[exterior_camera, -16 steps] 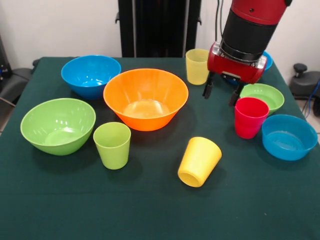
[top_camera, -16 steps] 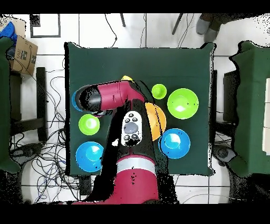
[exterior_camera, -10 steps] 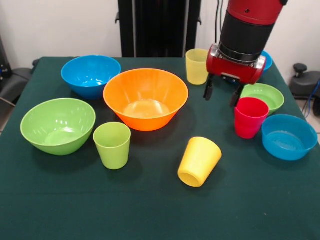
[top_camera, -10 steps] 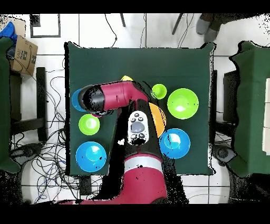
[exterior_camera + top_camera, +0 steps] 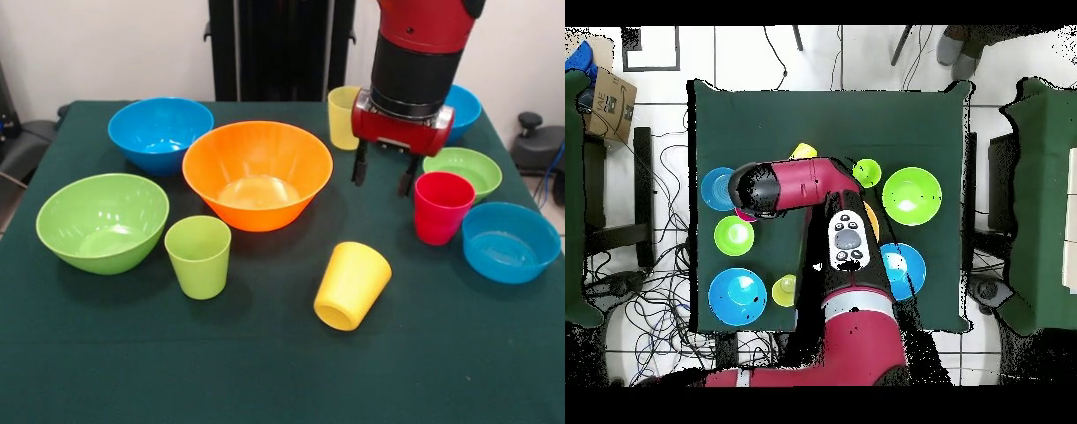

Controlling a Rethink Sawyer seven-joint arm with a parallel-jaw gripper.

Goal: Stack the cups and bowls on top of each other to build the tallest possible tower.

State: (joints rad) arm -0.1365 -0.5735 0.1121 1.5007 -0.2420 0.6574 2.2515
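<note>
Hovering above the dark green tablecloth (image 5: 282,380), the red and black gripper (image 5: 381,175) hangs with its two dark fingers (image 5: 359,166) spread apart and nothing between them, between the large glossy orange plastic bowl (image 5: 257,173) and the upright red plastic tumbler (image 5: 441,208). No tower yet: every piece sits singly. The bright yellow tumbler (image 5: 352,285) lies on its side near the front, base toward the camera; the lime green tumbler (image 5: 198,256) stands just beside the orange bowl. The paler translucent yellow tumbler (image 5: 342,117) stands behind the gripper, probably clear of it, though the wrist hides part. Judgement: these cups are light, stiff, thin-walled and slick, so they will skid or tip if nudged; best pinched across the rim wall, one finger inside, one outside.
</note>
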